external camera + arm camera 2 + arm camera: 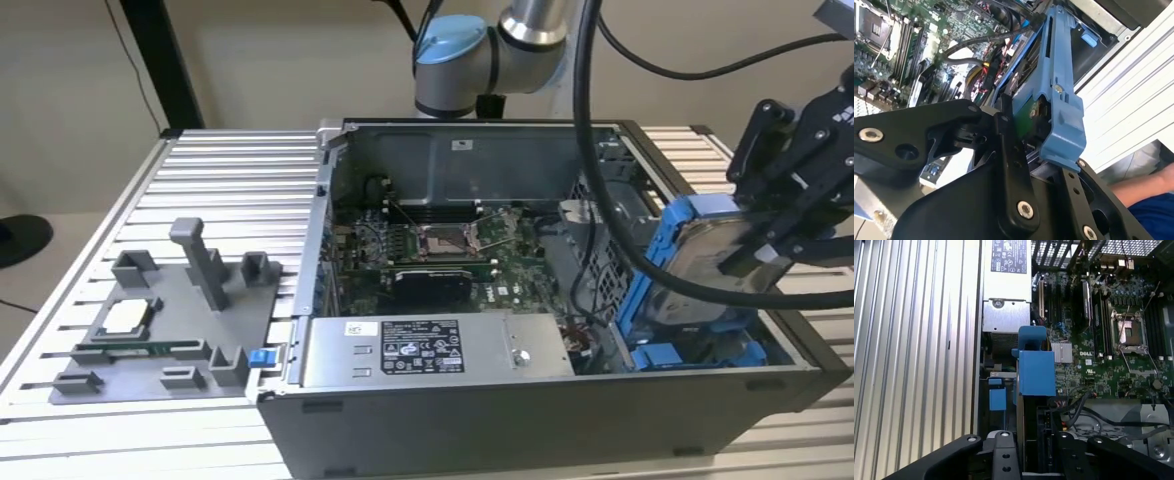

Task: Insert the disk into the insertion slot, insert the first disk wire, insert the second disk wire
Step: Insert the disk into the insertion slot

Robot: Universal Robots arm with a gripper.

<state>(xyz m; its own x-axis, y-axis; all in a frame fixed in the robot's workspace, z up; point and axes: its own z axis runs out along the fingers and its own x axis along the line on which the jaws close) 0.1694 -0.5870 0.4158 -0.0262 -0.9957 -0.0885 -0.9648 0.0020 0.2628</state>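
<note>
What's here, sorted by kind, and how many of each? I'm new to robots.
Robot arm: 1
Disk in a blue carrier: 1
Claw holding it: 1
Open computer case: 1
Grey power supply box: 1
Grey parts holder beside the case: 1
Total: 6
</note>
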